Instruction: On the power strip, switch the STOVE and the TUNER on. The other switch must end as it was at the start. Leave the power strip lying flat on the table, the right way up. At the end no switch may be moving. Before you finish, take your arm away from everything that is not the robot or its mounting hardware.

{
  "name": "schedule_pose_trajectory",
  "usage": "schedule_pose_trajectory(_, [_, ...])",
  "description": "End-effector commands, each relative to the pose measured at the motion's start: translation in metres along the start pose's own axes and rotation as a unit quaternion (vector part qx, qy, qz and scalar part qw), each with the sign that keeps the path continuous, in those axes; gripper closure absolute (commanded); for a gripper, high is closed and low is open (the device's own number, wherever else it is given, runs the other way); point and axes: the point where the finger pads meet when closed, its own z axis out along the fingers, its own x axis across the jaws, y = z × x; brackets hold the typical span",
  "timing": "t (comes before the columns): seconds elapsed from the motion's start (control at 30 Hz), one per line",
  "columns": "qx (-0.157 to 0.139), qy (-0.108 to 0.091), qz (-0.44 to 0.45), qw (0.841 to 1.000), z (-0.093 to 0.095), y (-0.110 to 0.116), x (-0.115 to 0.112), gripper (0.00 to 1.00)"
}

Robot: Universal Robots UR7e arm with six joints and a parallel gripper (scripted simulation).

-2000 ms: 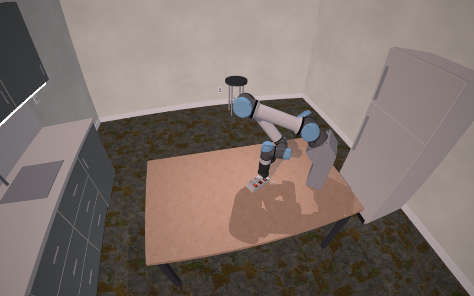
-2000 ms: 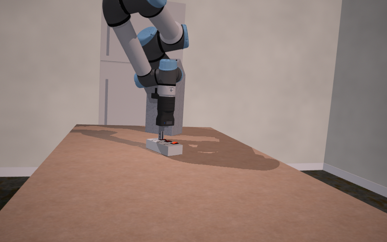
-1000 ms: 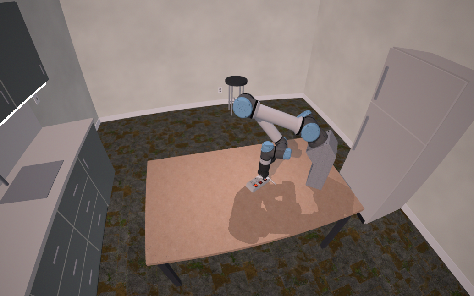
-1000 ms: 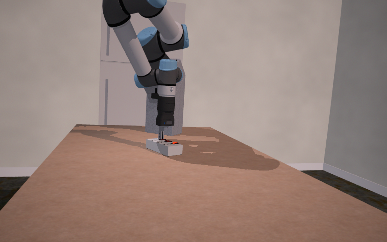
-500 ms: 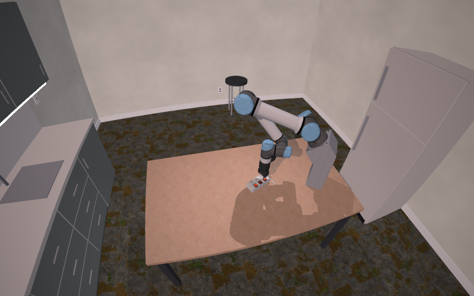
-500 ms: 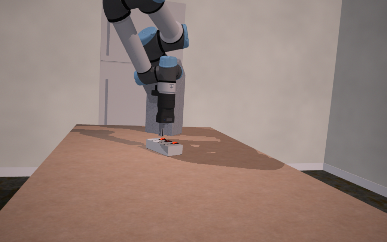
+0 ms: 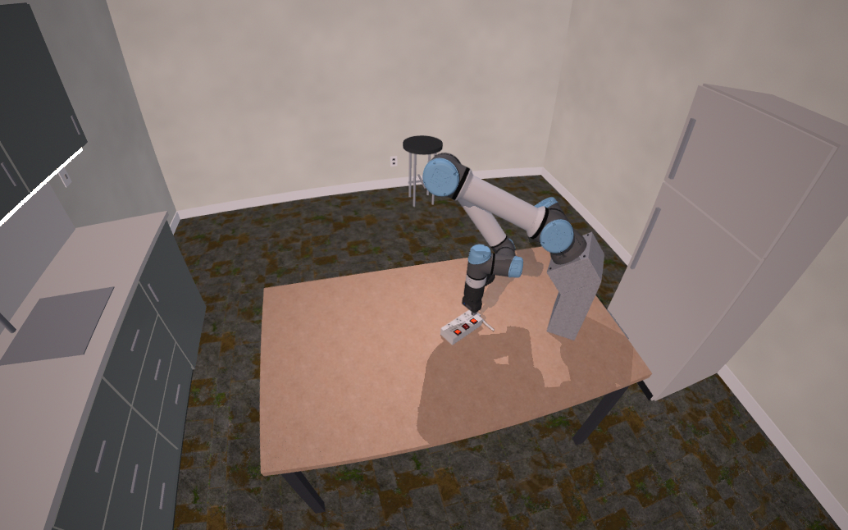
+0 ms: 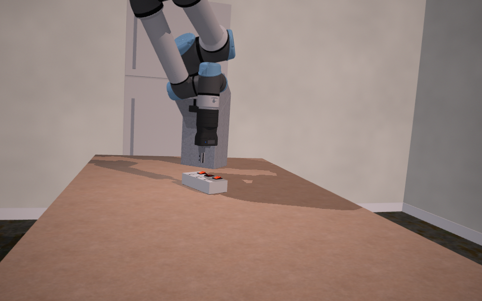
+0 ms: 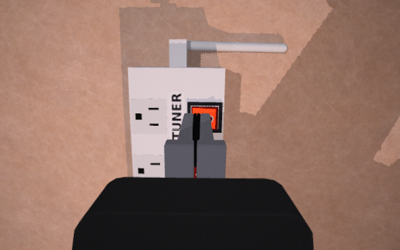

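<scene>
The white power strip [image 7: 461, 326] lies flat on the table, right way up; it also shows in the exterior view [image 8: 204, 181]. Three rocker switches run along its top. In the exterior view the two end switches [image 8: 201, 173] [image 8: 216, 177] glow bright orange and the middle one [image 8: 209, 175] is dark red. In the wrist view the switch beside the TUNER label [image 9: 205, 116] glows orange. My gripper [image 9: 196, 130] [image 8: 201, 158] is shut and empty, pointing straight down, a short way above the TUNER end of the strip. The other labels are hidden by the gripper body.
The strip's short white cord [image 9: 237, 47] sticks out from its far end. The arm's grey pedestal [image 7: 572, 290] stands on the table's right side. A tall fridge [image 7: 723, 237] is to the right, a counter with a sink [image 7: 58, 322] to the left.
</scene>
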Motion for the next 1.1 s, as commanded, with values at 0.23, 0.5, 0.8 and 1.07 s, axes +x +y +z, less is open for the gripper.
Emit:
schedule_pose_trajectory(0.23, [0.000,0.000,0.000,1.000,-0.001,0.000,0.000,1.00])
schedule_pose_trajectory(0.5, [0.000,0.000,0.000,1.000,-0.001,0.000,0.000,0.00])
schedule_pose_trajectory(0.8, [0.000,0.000,0.000,1.000,-0.008,0.000,0.000,0.00])
schedule_pose_trajectory(1.07, [0.000,0.000,0.000,1.000,-0.021,0.000,0.000,0.00])
